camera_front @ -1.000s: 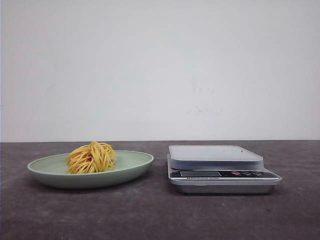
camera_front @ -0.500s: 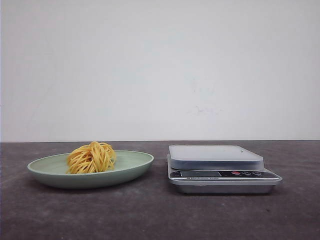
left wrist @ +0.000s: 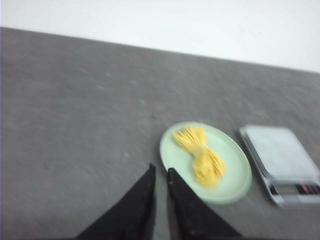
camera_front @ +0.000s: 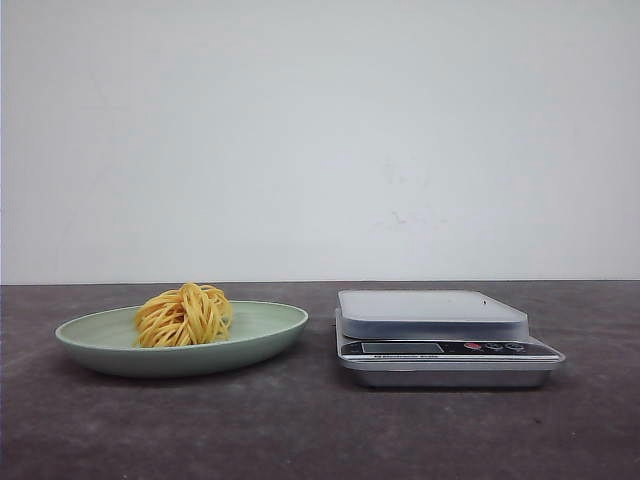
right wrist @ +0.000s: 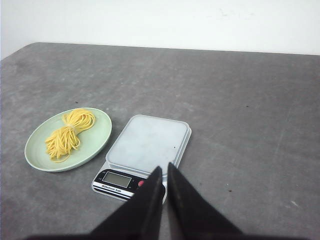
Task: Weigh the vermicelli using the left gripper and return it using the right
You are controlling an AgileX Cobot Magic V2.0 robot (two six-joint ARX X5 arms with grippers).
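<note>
The vermicelli [camera_front: 184, 315], a small nest of yellow-orange strands, lies on a pale green plate [camera_front: 262, 330] at the left of the table. It also shows in the left wrist view [left wrist: 201, 155] and the right wrist view [right wrist: 67, 134]. A silver kitchen scale [camera_front: 432, 312] stands to the plate's right, its pan bare. My left gripper [left wrist: 161, 170] hangs above the table beside the plate's rim, jaws nearly closed, holding nothing. My right gripper [right wrist: 164, 167] hangs above the scale's front edge [right wrist: 125, 181], jaws nearly closed, holding nothing. Neither gripper shows in the front view.
The table is dark grey [camera_front: 300, 430] with a white wall behind it. The plate [right wrist: 95, 145] and the scale [right wrist: 150, 140] stand close side by side. The table's far left corner shows in the right wrist view.
Nothing has moved in the front view: the vermicelli, plate and scale stand as before. The left wrist view is blurred.
</note>
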